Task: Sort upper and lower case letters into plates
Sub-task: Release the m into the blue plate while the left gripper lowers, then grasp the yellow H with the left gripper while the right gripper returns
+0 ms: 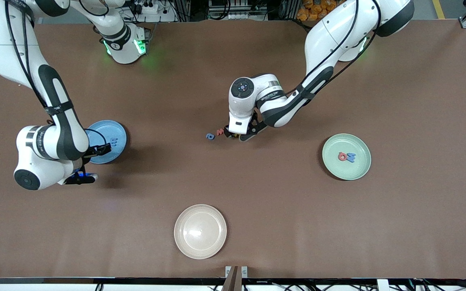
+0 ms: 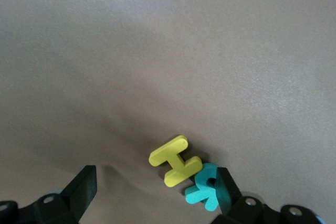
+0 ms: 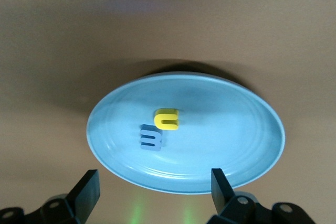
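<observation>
The blue plate (image 1: 116, 130) lies toward the right arm's end and holds a blue letter (image 1: 114, 142). In the right wrist view that plate (image 3: 231, 135) shows a yellow letter (image 3: 166, 118) and a blue letter (image 3: 152, 137). My right gripper (image 1: 91, 163) (image 3: 155, 190) is open and empty over the table at the plate's rim. The mint green plate (image 1: 356, 171) holds a red letter (image 1: 342, 156) and a blue letter (image 1: 351, 157). My left gripper (image 1: 237, 135) (image 2: 155, 192) is open, low at mid-table. A yellow H (image 2: 176, 160) and a teal letter (image 2: 202, 188) lie by one finger (image 2: 226, 192).
A blue letter (image 1: 210, 136) and a red letter (image 1: 219, 132) lie on the brown table beside my left gripper, toward the right arm's end. A cream-beige plate (image 1: 200, 231) lies near the table's edge closest to the front camera.
</observation>
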